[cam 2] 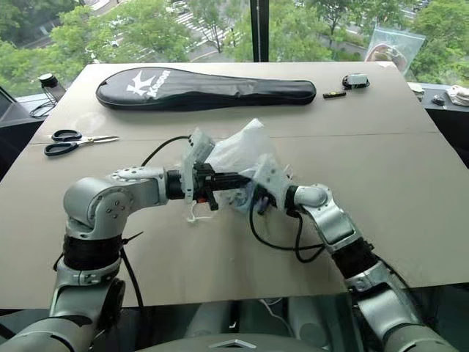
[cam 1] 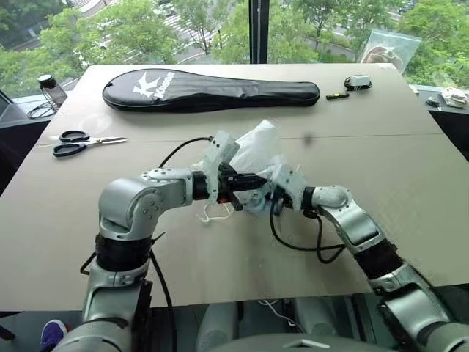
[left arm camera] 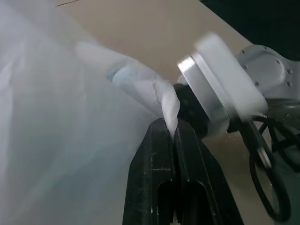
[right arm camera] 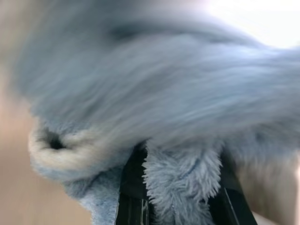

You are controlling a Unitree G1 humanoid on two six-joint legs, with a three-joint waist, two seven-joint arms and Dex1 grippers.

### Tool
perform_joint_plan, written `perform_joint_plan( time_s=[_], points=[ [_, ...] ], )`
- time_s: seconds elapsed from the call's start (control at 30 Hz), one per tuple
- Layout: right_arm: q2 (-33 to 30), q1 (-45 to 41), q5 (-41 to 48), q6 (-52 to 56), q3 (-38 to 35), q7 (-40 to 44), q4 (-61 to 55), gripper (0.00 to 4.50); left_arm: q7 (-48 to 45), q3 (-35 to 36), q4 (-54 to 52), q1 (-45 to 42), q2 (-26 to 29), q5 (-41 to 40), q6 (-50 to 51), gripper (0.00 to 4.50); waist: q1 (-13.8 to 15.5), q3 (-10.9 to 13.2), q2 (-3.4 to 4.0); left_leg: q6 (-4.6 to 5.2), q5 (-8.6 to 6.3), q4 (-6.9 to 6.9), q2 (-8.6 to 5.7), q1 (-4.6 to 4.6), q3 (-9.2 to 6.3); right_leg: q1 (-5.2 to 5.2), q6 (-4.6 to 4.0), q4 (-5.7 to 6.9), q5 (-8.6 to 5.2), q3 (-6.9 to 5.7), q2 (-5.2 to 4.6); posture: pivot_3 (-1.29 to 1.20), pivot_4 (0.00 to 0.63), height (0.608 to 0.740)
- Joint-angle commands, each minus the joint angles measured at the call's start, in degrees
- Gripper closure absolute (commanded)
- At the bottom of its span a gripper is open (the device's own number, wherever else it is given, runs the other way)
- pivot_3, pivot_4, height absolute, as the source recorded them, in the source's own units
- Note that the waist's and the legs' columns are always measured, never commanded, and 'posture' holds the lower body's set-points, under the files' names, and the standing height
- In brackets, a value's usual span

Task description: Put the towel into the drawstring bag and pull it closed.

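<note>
Above the near table (cam 1: 410, 191), the right end effector (right arm camera: 180, 197) clamps the towel (right arm camera: 154, 103), pushing it at the bag (cam 1: 253, 147). The left end effector (left arm camera: 174, 136), closed, pinches the bag's rim, probably holding its mouth up. Beyond lies a racket case (cam 1: 212, 89).
</note>
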Motion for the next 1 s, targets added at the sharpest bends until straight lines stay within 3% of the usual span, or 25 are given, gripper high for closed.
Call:
perform_joint_plan(
  time_s=[0.03,0.13,0.23,0.37,0.53,0.63,0.8,0.83,1.0],
  points=[
    [5.2,-1.7,12.3,10.4,-13.0,-6.2,-1.8,4.49,-0.8,-0.5,-2.5,1.5,2.1,0.0,-2.9,4.5,0.3,0.0,0.04,0.0,0.0,0.02,-0.07,-0.11,-0.05,-0.08,-0.01,0.0,0.0,-0.03,-0.02,0.0,0.15,0.74],
    [9.1,-1.8,21.5,16.3,-20.8,-9.8,-4.6,4.49,-0.3,-0.2,-2.4,2.2,2.4,-0.1,-4.1,4.5,0.3,0.0,0.06,0.01,0.0,0.01,-0.16,-0.3,-0.11,-0.17,0.0,-0.05,0.0,-0.06,-0.14,0.0,0.15,0.74],
    [12.5,-2.1,29.9,20.7,-25.8,-12.7,-7.3,4.49,1.7,2.8,-0.6,0.3,-1.1,-3.3,-2.4,4.5,0.5,0.1,0.08,0.01,-0.01,-0.09,-0.17,-0.38,-0.18,-0.19,0.01,-0.2,0.0,-0.14,-0.17,0.0,0.15,0.74],
    [14.7,-2.7,31.7,21.4,-25.0,-15.9,-8.3,4.49,3.9,6.3,0.6,-3.5,-6.1,-9.5,2.6,4.5,0.3,0.1,0.11,0.02,-0.01,-0.19,-0.18,-0.42,-0.18,-0.19,0.01,-0.3,0.0,-0.2,-0.17,0.0,0.15,0.74],
    [16.4,-3.3,25.4,14.7,-17.7,-17.2,-5.4,4.49,8.2,6.4,2.4,-6.9,-11.7,-11.5,4.7,4.5,-0.1,0.1,0.15,0.02,-0.01,-0.29,-0.18,-0.38,0.16,-0.25,0.02,-0.29,-0.01,-0.12,-0.13,0.0,0.15,0.74],
    [19.3,-3.8,28.6,14.0,-20.4,-19.1,-4.3,4.49,9.6,7.0,2.4,-7.2,-12.8,-12.3,5.6,4.5,-0.1,0.1,0.15,0.02,-0.01,-0.31,-0.17,-0.41,0.19,-0.31,0.02,-0.28,-0.01,-0.1,-0.13,0.0,0.15,0.74],
    [18.7,-2.0,34.2,15.4,-23.4,-21.9,-6.1,4.49,11.3,8.9,1.6,-6.0,-12.4,-13.6,7.0,4.5,0.1,0.1,0.16,0.01,-0.01,-0.33,-0.17,-0.48,0.18,-0.37,0.01,-0.3,0.0,-0.1,-0.14,0.0,0.15,0.74],
    [18.1,-1.3,35.5,16.0,-24.0,-22.4,-6.7,3.65,11.5,9.2,1.7,-5.8,-12.0,-13.5,6.8,4.5,0.1,0.1,0.16,0.02,-0.01,-0.33,-0.17,-0.48,0.19,-0.37,0.01,-0.3,0.0,-0.1,-0.15,0.0,0.15,0.74],
    [12.8,2.7,36.8,19.9,-22.1,-23.6,-12.7,1.54,12.4,10.2,2.4,-4.9,-10.6,-13.6,6.1,4.5,0.0,0.1,0.17,0.02,-0.01,-0.39,-0.17,-0.48,0.18,-0.37,0.01,-0.32,-0.01,-0.1,-0.14,0.0,0.15,0.74]
  ],
)
